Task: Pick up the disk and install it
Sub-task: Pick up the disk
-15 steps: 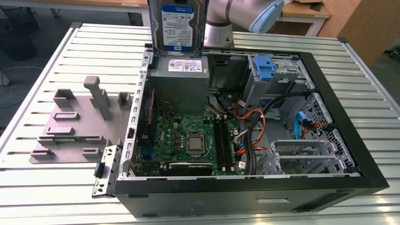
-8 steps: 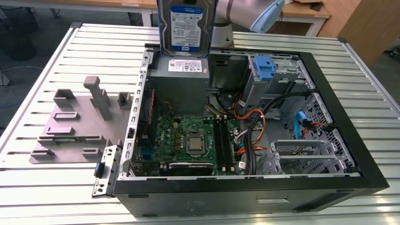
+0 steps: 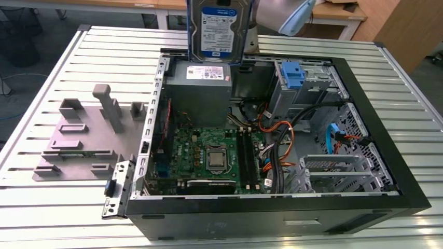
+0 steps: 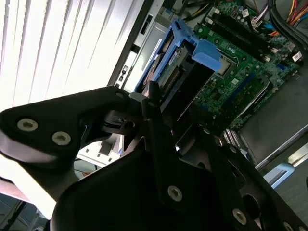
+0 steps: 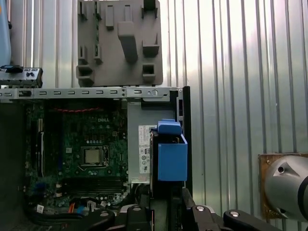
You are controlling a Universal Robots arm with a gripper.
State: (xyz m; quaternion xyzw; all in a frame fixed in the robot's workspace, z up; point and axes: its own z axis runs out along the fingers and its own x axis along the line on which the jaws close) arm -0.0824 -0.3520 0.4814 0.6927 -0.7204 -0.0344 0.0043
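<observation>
The pick-up half of the job looks done. The disk [image 3: 220, 28] (a flat silver metal hard drive with a white-and-blue label and blue plastic side rails) is off the table [image 3: 55, 207] and in the air. In the exterior view it hangs upright with its label facing that camera, at the far side of the open black computer case [image 3: 391, 150]. It is above the grey metal box [image 3: 197, 91] that carries a small white sticker, and clear of it.

The install half is not done, as far as we can judge: the disk sits in no bay and touches nothing inside the case. The bare blue plastic bracket [image 3: 294, 75] stands in its own slot toward the exterior view's right, apart from the disk.

In the second wrist view the black gripper [image 4: 173, 110] has its fingers drawn in on the disk [image 4: 175, 72], one on each side, and we read that as a firm hold. The first wrist view shows the disk edge-on [image 5: 172, 156], blue rail toward the camera.

As for pose, the silver arm [image 3: 287, 15] comes in from beyond the case's far edge. Both wrist views look down past the disk onto the green motherboard [image 4: 240, 53], so we take the gripper to be pointing downward, with the disk hanging below it over the case interior. The grey moulded fixture [image 3: 76, 140] lies on the table beside the case, well apart from the gripper.
</observation>
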